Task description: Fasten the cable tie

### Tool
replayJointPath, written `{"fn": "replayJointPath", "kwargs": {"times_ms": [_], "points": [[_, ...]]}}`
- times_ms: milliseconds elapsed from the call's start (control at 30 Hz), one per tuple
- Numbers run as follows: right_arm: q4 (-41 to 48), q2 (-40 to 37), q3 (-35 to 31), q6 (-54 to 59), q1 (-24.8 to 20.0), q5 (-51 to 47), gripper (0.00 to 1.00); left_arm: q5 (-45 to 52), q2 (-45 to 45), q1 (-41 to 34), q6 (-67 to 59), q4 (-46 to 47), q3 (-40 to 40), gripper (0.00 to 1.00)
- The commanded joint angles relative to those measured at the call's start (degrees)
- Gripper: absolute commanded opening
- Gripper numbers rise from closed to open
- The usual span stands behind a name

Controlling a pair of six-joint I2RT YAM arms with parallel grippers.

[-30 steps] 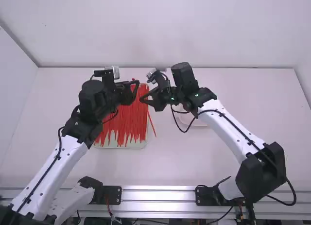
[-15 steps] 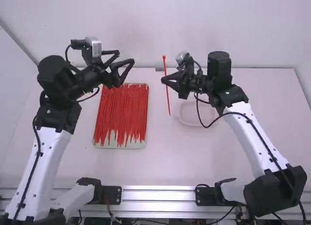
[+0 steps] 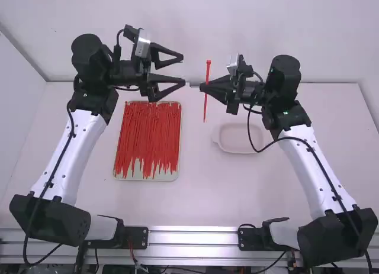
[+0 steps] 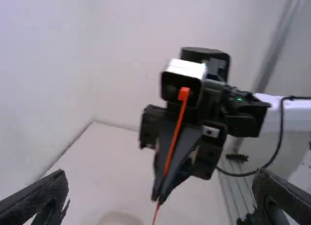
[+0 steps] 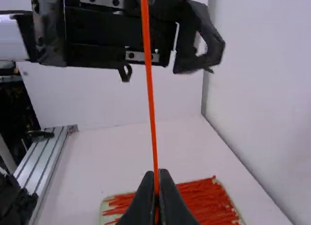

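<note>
Both grippers have lifted away from the tray since a second ago, and your left gripper has swung up to face your right gripper. Nearest you, the tray of spare ties lies flat on the table, with the white dish near it. Farther back and up in the air, the right gripper is pinched tight on one red cable tie, partway along the strap. The tie is upright, head on top, its tail hanging over the gap between tray and dish. The left gripper sits near the tie, fingers wide apart, holding nothing and not touching it. Likely trouble: the strap looks thin and bendy, so an off-line left grab may nudge it, pivot it in the pinch or knock it loose, and the tail may then miss the head slot. You get no readable writing or labels anywhere.
</note>
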State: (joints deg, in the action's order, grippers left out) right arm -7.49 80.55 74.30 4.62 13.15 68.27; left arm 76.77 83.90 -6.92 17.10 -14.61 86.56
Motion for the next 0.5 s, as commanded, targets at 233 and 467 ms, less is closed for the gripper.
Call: {"fn": "replayJointPath", "kwargs": {"times_ms": [233, 467], "points": [[-2.8, -1.2, 1.5, -4.8, 3.5, 2.3, 0.00, 3.4, -0.5, -3.3, 6.2, -7.9, 2.3, 0.77], [-2.6, -1.2, 1.5, -4.9, 4.9, 3.7, 0.00, 4.4, -0.5, -4.2, 7.6, -8.4, 2.3, 0.55]]}}
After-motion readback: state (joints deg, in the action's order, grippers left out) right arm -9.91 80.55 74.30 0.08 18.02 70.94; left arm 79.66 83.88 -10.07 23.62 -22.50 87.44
